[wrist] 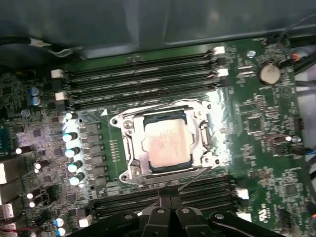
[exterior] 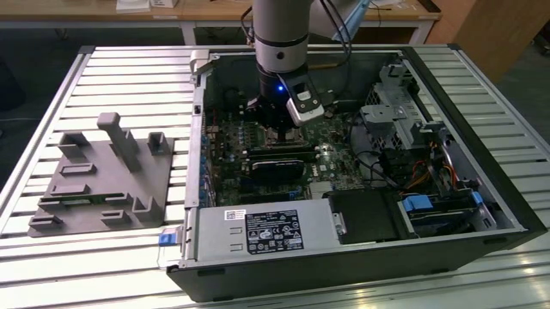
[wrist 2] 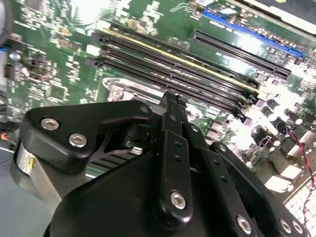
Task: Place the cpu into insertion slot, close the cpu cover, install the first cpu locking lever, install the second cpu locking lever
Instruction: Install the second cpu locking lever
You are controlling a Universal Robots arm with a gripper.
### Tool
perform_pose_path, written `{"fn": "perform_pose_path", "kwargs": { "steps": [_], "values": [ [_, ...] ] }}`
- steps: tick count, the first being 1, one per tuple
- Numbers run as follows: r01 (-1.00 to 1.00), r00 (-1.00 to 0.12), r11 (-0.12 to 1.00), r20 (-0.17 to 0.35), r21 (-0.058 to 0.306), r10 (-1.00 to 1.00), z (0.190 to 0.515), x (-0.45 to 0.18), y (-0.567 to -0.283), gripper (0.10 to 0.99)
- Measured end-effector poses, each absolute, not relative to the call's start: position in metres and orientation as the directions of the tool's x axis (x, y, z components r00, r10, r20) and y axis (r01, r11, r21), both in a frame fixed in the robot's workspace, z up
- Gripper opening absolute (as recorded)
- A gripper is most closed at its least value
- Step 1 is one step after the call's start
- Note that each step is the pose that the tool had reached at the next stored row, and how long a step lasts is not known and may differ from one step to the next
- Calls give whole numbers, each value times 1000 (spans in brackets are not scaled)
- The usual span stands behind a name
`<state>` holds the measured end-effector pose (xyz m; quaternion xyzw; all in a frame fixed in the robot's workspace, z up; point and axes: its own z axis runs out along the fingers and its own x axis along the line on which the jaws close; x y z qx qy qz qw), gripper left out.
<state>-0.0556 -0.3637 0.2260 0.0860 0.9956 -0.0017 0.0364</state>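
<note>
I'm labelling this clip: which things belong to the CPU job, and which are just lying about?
Job:
pale silver square cpu
dull silver hinged cpu cover around it
black gripper

Lying about:
grey plastic fixture block
black memory slots
round silver coin battery

1. In the exterior view, the arm stands in front of the insertion slot, so we cannot make out the cpu there.
2. In the first wrist view, the pincer is cut off by the picture's edge; we see just its tips meeting near the cpu cover.
3. In the second wrist view, the pincer's black body hides most of the socket; a strip of metal frame peeks out.
4. We cannot tell whether the locking levers are latched.
5. The arm's top leaves the exterior view.
</note>
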Motion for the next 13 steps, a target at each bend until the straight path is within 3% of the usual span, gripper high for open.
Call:
{"fn": "perform_pose_path", "kwargs": {
  "steps": [13],
  "values": [
    [171, -983, 985, -72, 3, 171, 215, -68, -367, 106]
  ]
}}
